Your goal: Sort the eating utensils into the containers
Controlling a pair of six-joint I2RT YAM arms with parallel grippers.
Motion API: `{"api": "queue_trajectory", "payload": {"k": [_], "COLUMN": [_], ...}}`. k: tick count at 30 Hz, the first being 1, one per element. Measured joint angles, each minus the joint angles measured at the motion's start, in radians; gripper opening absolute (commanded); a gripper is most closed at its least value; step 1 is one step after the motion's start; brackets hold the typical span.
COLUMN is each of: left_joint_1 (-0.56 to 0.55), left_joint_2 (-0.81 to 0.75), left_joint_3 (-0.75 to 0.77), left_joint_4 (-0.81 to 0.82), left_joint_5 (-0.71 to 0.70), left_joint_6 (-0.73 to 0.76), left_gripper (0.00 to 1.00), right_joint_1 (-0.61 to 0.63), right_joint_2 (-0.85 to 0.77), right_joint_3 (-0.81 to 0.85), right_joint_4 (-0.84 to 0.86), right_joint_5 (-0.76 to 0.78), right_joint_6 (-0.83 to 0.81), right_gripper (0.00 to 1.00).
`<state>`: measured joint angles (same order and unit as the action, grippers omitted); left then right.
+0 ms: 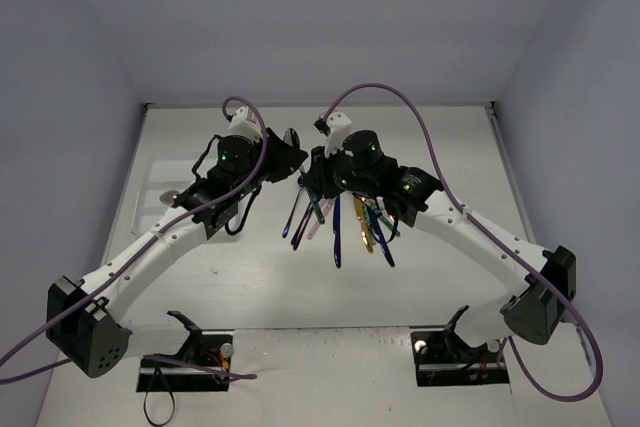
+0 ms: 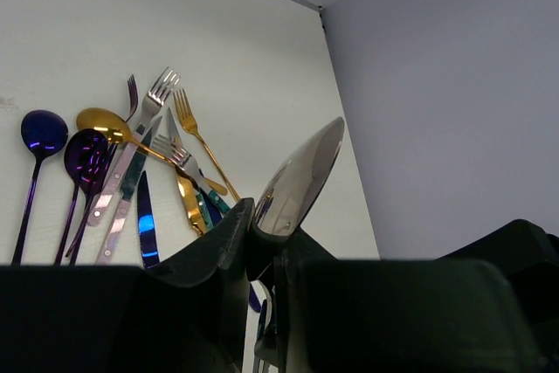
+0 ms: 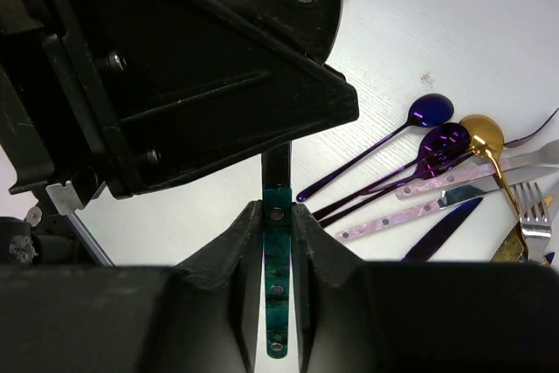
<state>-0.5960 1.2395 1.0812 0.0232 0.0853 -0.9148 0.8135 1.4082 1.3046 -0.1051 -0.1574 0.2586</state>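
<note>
Spoon is pinched by left gripper near its bowl and right gripper on its handle; pulling apart too early could drop it

White table; mixed utensils heaped mid-table.

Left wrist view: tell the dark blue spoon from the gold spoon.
The dark blue spoon lies alone, leftmost; the gold spoon lies among the other utensils. The dark blue spoon's handle runs uncovered; the gold spoon's crosses neighbours. Both rest on the table, unheld.
</note>
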Motion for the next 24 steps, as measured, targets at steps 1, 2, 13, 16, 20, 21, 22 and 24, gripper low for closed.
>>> {"api": "queue_trajectory", "payload": {"k": [1, 2, 13, 16, 20, 21, 22, 24], "left_joint_1": [0.0, 0.0, 0.127, 0.277, 0.487, 0.543, 0.589, 0.669], "left_joint_2": [-0.002, -0.005, -0.06, -0.096, -0.125, -0.125, -0.123, -0.112], "left_joint_3": [-0.005, -0.012, -0.079, -0.125, -0.208, -0.229, -0.25, -0.293], "left_joint_4": [0.005, 0.004, -0.049, -0.076, -0.086, -0.087, -0.083, -0.069], "left_joint_5": [-0.007, -0.016, -0.109, -0.125, -0.147, -0.153, -0.161, -0.176], "left_joint_6": [-0.007, -0.008, -0.063, -0.109, -0.183, -0.209, -0.233, -0.278], "left_gripper": [0.0, 0.0, 0.0, 0.0, 0.0, 0.0, 0.0, 0.0], "right_joint_1": [0.0, 0.0, -0.001, -0.003, -0.009, -0.01, -0.012, -0.015], "right_joint_2": [0.0, 0.0, -0.112, -0.209, -0.354, -0.385, -0.412, -0.457], "right_joint_3": [-0.001, -0.001, -0.123, -0.195, -0.268, -0.28, -0.29, -0.307], "right_joint_4": [0.001, 0.005, 0.033, 0.026, 0.005, 0.003, -0.004, -0.018], "right_joint_5": [0.001, 0.005, 0.097, 0.145, 0.207, 0.221, 0.233, 0.254], "right_joint_6": [0.002, 0.002, -0.006, -0.006, -0.001, 0.0, 0.001, 0.002], "right_gripper": [0.33, 0.4, 0.9, 0.93, 0.95, 0.95, 0.95, 0.96]}}
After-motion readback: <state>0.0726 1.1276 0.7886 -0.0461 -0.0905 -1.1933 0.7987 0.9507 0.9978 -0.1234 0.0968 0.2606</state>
